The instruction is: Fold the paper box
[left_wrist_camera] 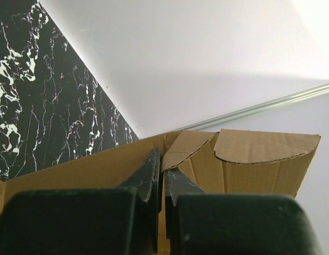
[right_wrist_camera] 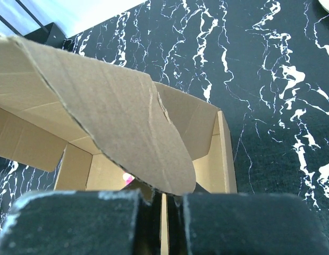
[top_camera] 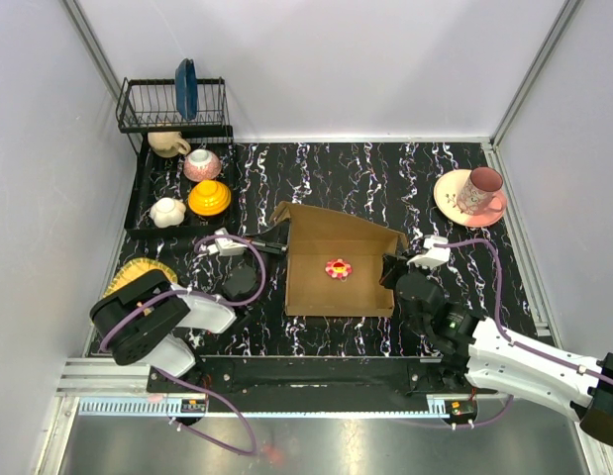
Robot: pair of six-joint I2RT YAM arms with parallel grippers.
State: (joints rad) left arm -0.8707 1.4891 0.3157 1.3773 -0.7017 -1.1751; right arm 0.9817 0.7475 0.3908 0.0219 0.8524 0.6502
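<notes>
The paper box (top_camera: 336,292) sits mid-table (top_camera: 385,168) between my two arms, side walls raised and top open, with a small pink flower-shaped piece (top_camera: 338,268) lying on its floor. My right gripper (top_camera: 392,269) is at the right wall, its jaws pinched together on the tip of the rounded flap (right_wrist_camera: 127,122), which arches up and over from there. My left gripper (top_camera: 277,245) is at the far-left corner with its jaws closed to a slit. Its tips pinch the cardboard at the left end of the raised lid. As I judge it, the step in hand is bringing that flap over and tucking it in. I would swing the right wrist in an arc about the crease rather than drag sideways, so the box does not skid, and let the left arm only steady the raised lid. I would go slowly — the flap shows a ragged crack, and a hard pull could rip it.
</notes>
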